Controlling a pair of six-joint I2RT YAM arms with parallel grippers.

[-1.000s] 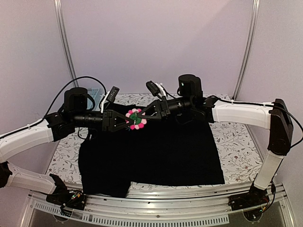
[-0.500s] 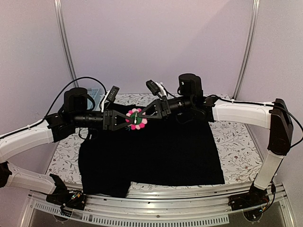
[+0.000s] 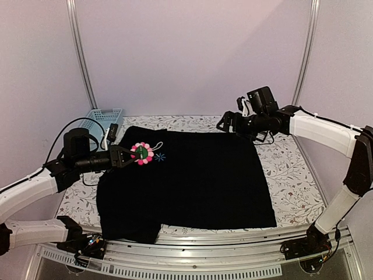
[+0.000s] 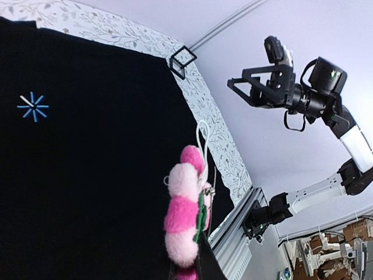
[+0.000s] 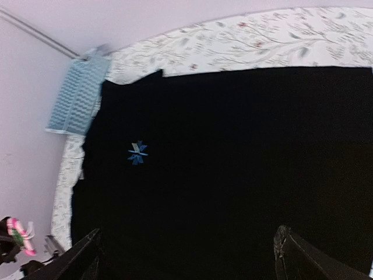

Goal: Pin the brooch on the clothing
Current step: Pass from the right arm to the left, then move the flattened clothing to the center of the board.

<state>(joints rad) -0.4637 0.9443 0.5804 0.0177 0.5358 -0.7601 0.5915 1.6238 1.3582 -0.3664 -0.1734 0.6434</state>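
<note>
The brooch (image 3: 141, 153), a ring of pink pompoms with a green middle, hangs in the air over the left chest of the clothing. My left gripper (image 3: 132, 156) is shut on its edge. From the left wrist the brooch (image 4: 185, 214) stands edge-on just above the fingers, with a white loop at its top. The clothing (image 3: 192, 181) is a black shirt spread flat on the table, with a small blue star (image 3: 159, 157) next to the brooch. My right gripper (image 3: 229, 123) hovers open over the shirt's far right corner, holding nothing. Its wrist view looks down on the shirt (image 5: 233, 163) and the star (image 5: 138, 153).
A light-blue basket (image 3: 104, 118) stands at the back left of the floral table (image 3: 291, 175). A small black wire stand (image 4: 182, 61) sits by the shirt's far right corner. An aluminium rail (image 3: 233, 239) runs along the near edge.
The two grippers, both on the brooch before, have parted. The right one let go, opened wide and drew back to the far right. The left one carried the brooch leftward.
</note>
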